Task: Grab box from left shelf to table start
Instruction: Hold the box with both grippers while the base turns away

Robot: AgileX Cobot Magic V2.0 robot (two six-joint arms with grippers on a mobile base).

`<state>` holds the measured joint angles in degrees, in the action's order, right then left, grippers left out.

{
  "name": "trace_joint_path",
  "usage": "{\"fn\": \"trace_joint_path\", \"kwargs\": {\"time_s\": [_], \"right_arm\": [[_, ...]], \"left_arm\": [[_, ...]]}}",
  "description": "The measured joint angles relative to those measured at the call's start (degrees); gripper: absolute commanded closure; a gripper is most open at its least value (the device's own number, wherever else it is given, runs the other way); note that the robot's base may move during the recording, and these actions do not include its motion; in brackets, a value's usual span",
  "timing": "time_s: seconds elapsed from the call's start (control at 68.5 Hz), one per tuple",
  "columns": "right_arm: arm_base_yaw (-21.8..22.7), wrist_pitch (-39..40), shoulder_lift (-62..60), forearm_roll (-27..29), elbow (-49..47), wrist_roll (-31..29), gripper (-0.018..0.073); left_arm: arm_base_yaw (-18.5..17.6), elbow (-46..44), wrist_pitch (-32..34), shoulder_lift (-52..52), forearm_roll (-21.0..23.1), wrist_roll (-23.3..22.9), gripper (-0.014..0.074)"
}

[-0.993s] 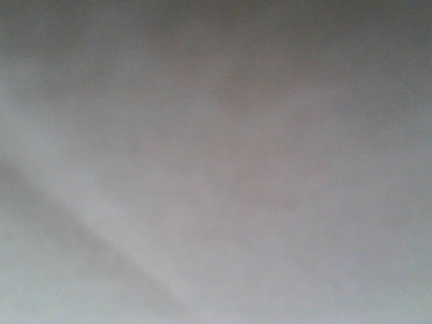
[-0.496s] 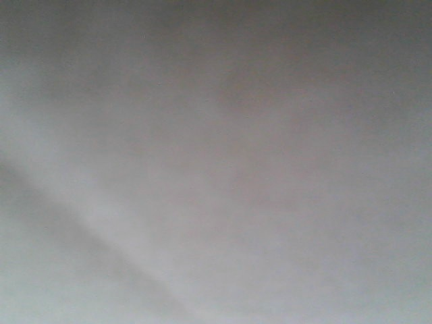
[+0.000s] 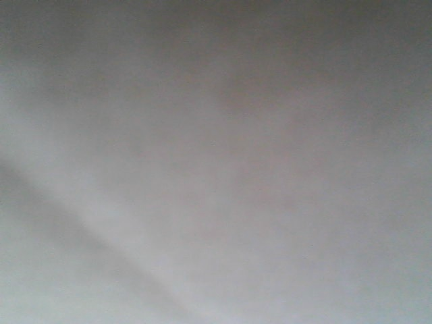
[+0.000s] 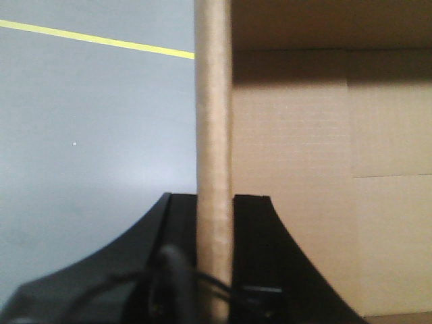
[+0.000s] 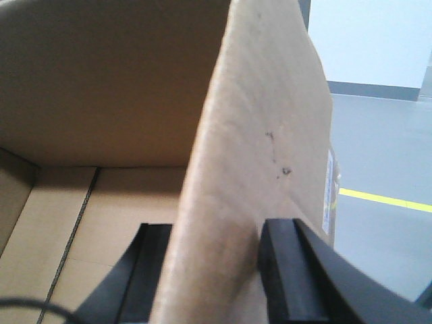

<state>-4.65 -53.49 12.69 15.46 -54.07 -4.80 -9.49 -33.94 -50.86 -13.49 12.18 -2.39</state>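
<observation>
The brown cardboard box (image 4: 304, 135) is open-topped, and its bare inside fills the right of the left wrist view. My left gripper (image 4: 214, 199) is shut on the box's side wall, with one black finger (image 4: 179, 219) outside and the other inside. In the right wrist view, my right gripper (image 5: 216, 233) straddles the opposite wall of the box (image 5: 263, 121). Its black fingers (image 5: 287, 270) press against both faces of that wall. The left shelf and the table are out of view. The front view is only a blurred grey surface (image 3: 216, 162).
Grey floor (image 4: 81, 148) with a yellow line (image 4: 101, 39) lies beside the box in the left wrist view. The right wrist view shows the same grey floor, a yellow line (image 5: 381, 197) and a pale wall (image 5: 371, 40) behind.
</observation>
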Motion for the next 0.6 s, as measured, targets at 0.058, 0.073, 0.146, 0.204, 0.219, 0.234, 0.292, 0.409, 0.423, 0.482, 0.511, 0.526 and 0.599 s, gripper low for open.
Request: {"fn": "trace_joint_path", "kwargs": {"time_s": [0.058, 0.073, 0.146, 0.204, 0.219, 0.234, 0.292, 0.409, 0.423, 0.482, 0.511, 0.526, 0.599], "right_arm": [[0.0, 0.0, 0.0, 0.0, 0.0, 0.0, 0.0502], [0.0, 0.0, 0.0, 0.0, 0.0, 0.0, 0.0502], [0.0, 0.0, 0.0, 0.0, 0.0, 0.0, 0.0502], [0.0, 0.0, 0.0, 0.0, 0.0, 0.0, 0.0502], [0.0, 0.0, 0.0, 0.0, 0.0, 0.0, 0.0502], [0.0, 0.0, 0.0, 0.0, 0.0, 0.0, 0.0502], [0.0, 0.0, 0.0, 0.0, 0.0, 0.0, 0.0502], [0.0, 0.0, 0.0, 0.0, 0.0, 0.0, 0.0502], [0.0, 0.0, 0.0, 0.0, 0.0, 0.0, 0.0502], [0.0, 0.0, 0.0, 0.0, 0.0, 0.0, 0.0502], [0.0, 0.0, 0.0, 0.0, 0.0, 0.0, 0.0502], [0.0, 0.0, 0.0, 0.0, 0.0, 0.0, 0.0502], [0.0, 0.0, 0.0, 0.0, 0.0, 0.0, 0.0502]], "left_arm": [[0.0, 0.0, 0.0, 0.0, 0.0, 0.0, 0.0688], [0.0, 0.0, 0.0, 0.0, 0.0, 0.0, 0.0688], [0.0, 0.0, 0.0, 0.0, 0.0, 0.0, 0.0688], [0.0, 0.0, 0.0, 0.0, 0.0, 0.0, 0.0688], [0.0, 0.0, 0.0, 0.0, 0.0, 0.0, 0.0688], [0.0, 0.0, 0.0, 0.0, 0.0, 0.0, 0.0688], [0.0, 0.0, 0.0, 0.0, 0.0, 0.0, 0.0688], [0.0, 0.0, 0.0, 0.0, 0.0, 0.0, 0.0688], [0.0, 0.0, 0.0, 0.0, 0.0, 0.0, 0.0688], [0.0, 0.0, 0.0, 0.0, 0.0, 0.0, 0.0688], [0.0, 0.0, 0.0, 0.0, 0.0, 0.0, 0.0688], [0.0, 0.0, 0.0, 0.0, 0.0, 0.0, 0.0688], [0.0, 0.0, 0.0, 0.0, 0.0, 0.0, 0.0688]]}}
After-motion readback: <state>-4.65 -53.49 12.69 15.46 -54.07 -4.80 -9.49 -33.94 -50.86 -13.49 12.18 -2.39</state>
